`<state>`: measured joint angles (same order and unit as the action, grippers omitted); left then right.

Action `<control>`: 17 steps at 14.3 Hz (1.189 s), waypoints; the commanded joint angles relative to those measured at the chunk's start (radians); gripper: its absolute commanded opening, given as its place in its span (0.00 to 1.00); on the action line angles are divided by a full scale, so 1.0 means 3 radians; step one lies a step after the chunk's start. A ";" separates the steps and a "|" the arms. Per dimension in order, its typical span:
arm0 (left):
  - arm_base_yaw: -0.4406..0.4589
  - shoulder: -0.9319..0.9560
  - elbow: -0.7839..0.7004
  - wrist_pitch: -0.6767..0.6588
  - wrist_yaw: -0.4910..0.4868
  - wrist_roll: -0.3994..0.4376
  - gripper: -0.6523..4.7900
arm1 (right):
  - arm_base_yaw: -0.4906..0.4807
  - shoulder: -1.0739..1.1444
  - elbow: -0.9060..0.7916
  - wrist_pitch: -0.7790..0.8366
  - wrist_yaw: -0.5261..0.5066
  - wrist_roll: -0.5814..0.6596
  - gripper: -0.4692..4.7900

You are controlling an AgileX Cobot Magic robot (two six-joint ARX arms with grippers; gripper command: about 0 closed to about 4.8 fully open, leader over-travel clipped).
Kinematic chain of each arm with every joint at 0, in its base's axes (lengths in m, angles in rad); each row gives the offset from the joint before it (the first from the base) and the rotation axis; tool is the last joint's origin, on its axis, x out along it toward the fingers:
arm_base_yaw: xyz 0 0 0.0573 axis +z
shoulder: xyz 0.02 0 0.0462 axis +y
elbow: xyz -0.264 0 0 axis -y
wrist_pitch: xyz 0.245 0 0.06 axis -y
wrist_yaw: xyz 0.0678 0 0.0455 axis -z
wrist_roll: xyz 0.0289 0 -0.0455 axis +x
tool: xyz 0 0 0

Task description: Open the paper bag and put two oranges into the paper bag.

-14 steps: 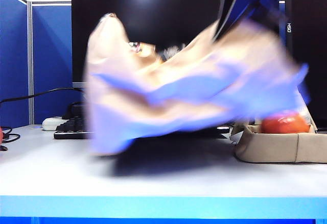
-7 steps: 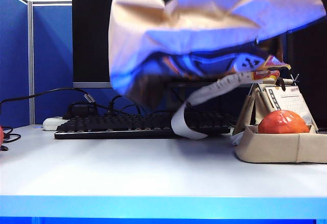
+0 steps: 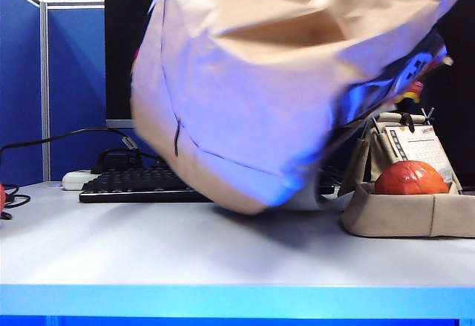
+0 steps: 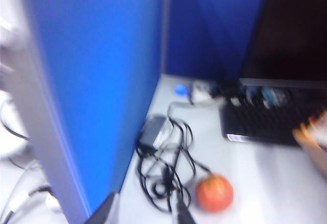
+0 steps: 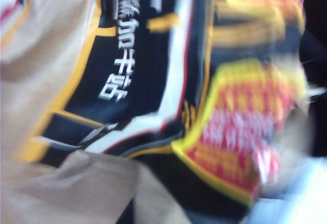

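The left gripper [image 4: 143, 215] is showing only two dark finger tips [image 4: 102, 213] at the bottom edge of the left wrist view; they are standing apart with nothing between them, above a tangle of black cables [image 4: 166, 175] on the counter [image 4: 265, 173]. Just beside the cables an orange [image 4: 215, 193] is lying on the counter. The right gripper's fingers are closed, and they are pinching the paper bag [image 3: 252, 96]. The bag's black printed panel [image 5: 127, 71] is filling the right wrist view. In the exterior view the bag is hanging across the centre and upper right, its long axis slanting from upper right down to lower centre, its plain bottom end in the air above the counter. At right, a second orange [image 3: 412, 178] is sitting in the beige tray [image 3: 404, 218].
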<state>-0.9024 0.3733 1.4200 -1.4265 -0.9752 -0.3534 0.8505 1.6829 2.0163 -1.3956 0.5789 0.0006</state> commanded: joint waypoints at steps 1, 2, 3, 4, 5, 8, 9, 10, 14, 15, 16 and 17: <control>-0.0001 0.0005 -0.0163 -0.0027 0.0135 -0.0065 0.38 | 0.0319 0.0193 0.0048 0.0038 0.1283 -0.0474 0.08; -0.0001 0.0005 -0.0209 -0.0027 0.0118 -0.0083 0.38 | 0.0355 0.0193 0.0113 0.0039 0.1280 -0.0476 0.08; -0.0001 0.0005 -0.0254 -0.0027 0.0100 -0.0088 0.38 | 0.0383 0.0192 0.0234 0.0039 0.1280 -0.0459 0.08; -0.0001 0.0005 -0.0317 -0.0025 0.0125 -0.0178 0.38 | 0.0384 0.0192 0.0423 0.0042 0.1275 -0.0449 0.08; -0.0004 0.0005 -0.0430 -0.0025 0.0155 -0.0353 0.38 | 0.0426 0.0192 0.0646 0.0065 0.1264 -0.0451 0.08; -0.0017 0.0005 -0.0908 0.0418 0.0765 -0.0511 0.37 | 0.0547 0.0192 0.1025 0.0130 0.1250 -0.0626 0.08; -0.0017 0.0011 -0.1263 0.0907 0.1082 -0.0497 0.29 | 0.0582 0.0195 0.1035 0.0100 0.1227 -0.0704 0.08; -0.0017 0.0023 -0.1570 0.1322 0.1258 -0.0481 0.25 | 0.0581 0.0214 0.1035 0.0075 0.1227 -0.0698 0.08; 0.0013 0.0638 -0.2159 0.2630 0.1754 -0.0287 0.24 | 0.0580 0.0292 0.1033 0.0042 0.0752 -0.0701 0.08; 0.0025 0.0940 -0.2159 0.2940 0.1781 -0.0159 0.24 | 0.0582 0.0324 0.1010 0.0039 0.0710 -0.0699 0.08; 0.0048 0.1059 -0.2159 0.3048 0.1799 -0.0100 0.24 | 0.0590 0.0348 0.0980 0.0039 0.0738 -0.0701 0.08; 0.0164 0.1350 -0.2154 0.3288 0.1958 0.0008 0.24 | 0.0622 0.0380 0.0895 0.0038 0.0763 -0.0703 0.08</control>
<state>-0.8780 0.7425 0.7696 -0.5098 -0.4278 -0.3870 1.0306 1.7935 2.2990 -1.3891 0.7914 -0.2081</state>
